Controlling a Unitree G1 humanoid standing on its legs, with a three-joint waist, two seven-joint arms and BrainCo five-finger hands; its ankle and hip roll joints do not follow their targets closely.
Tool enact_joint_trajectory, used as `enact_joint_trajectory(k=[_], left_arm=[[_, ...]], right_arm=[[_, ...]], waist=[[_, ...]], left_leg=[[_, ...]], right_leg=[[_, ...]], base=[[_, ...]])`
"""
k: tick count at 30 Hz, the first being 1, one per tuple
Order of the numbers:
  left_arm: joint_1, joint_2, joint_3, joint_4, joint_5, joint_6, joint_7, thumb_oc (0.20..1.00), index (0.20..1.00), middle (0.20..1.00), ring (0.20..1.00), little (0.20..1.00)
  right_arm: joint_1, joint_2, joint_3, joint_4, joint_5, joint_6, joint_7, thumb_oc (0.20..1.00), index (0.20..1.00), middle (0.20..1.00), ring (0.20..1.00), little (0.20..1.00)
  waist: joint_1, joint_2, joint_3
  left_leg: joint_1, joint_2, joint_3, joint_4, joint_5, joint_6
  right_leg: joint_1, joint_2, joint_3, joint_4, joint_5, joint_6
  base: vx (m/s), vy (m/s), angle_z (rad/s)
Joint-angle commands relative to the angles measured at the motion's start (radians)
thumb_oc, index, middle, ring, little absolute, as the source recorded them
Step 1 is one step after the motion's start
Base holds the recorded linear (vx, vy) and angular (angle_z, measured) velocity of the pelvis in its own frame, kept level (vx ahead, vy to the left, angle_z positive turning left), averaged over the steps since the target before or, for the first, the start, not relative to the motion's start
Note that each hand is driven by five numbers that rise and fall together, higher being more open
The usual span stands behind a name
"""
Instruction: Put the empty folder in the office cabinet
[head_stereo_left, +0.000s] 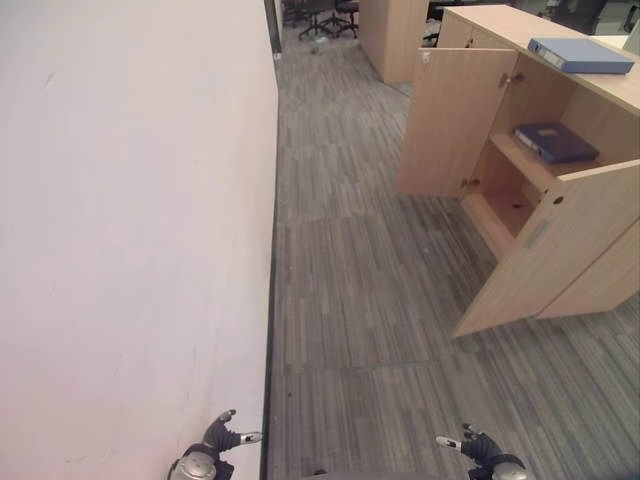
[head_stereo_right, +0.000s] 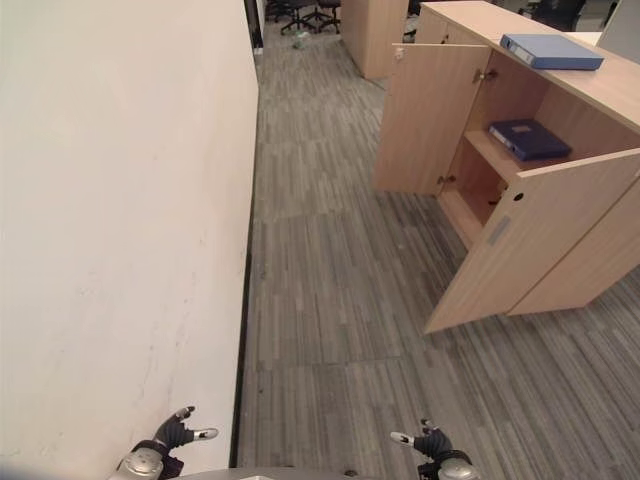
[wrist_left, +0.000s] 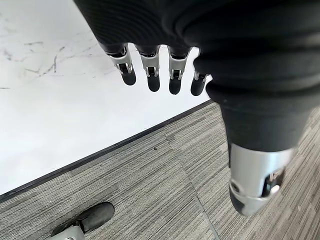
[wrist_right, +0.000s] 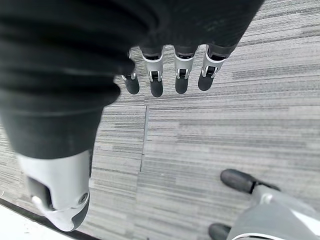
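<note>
A grey striped carpet floor (head_stereo_left: 370, 290) runs between a long white wall (head_stereo_left: 130, 200) on the robot's left and a low light-wood office cabinet (head_stereo_left: 590, 290) on its right, both doors swung wide open. A light blue flat folder (head_stereo_left: 581, 54) lies on the cabinet's top, and a dark blue folder (head_stereo_left: 556, 142) lies on the upper shelf inside; which one is empty cannot be told. The left hand (head_stereo_left: 222, 437) hangs low beside the wall's dark skirting, fingers (wrist_left: 152, 70) relaxed and nearly straight, holding nothing. The right hand (head_stereo_left: 478, 446) hangs low over the carpet, well apart from the cabinet, fingers (wrist_right: 156, 75) likewise loose and holding nothing.
</note>
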Motion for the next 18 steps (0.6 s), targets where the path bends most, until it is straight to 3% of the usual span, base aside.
enact_joint_trajectory(k=[1, 18], left_arm=[[-0.051, -0.005, -0.012, 0.028, -0.029, -0.033, 0.012, 1.000, 1.000, 1.000, 1.000, 1.000], [-0.058, -0.019, -0.029, 0.060, -0.024, -0.028, 0.012, 1.000, 1.000, 1.000, 1.000, 1.000]], right_arm=[[-0.020, 0.003, 0.040, -0.031, 0.045, -0.030, 0.000, 1.000, 1.000, 1.000, 1.000, 1.000], [-0.019, 0.022, 0.053, 0.011, 0.044, -0.020, -0.003, 1.000, 1.000, 1.000, 1.000, 1.000]], waist=[[0.003, -0.041, 0.002], [-0.004, -0.042, 0.005]], left_leg=[[0.000, 0.098, -0.005, 0.003, -0.038, -0.082], [0.003, 0.106, -0.018, 0.003, -0.048, -0.087]], right_leg=[[0.015, -0.095, 0.005, 0.020, -0.032, 0.110], [0.022, -0.079, 0.009, 0.017, -0.050, 0.099]], base=[[0.00, 0.000, 0.00], [0.01, -0.016, 0.00]])
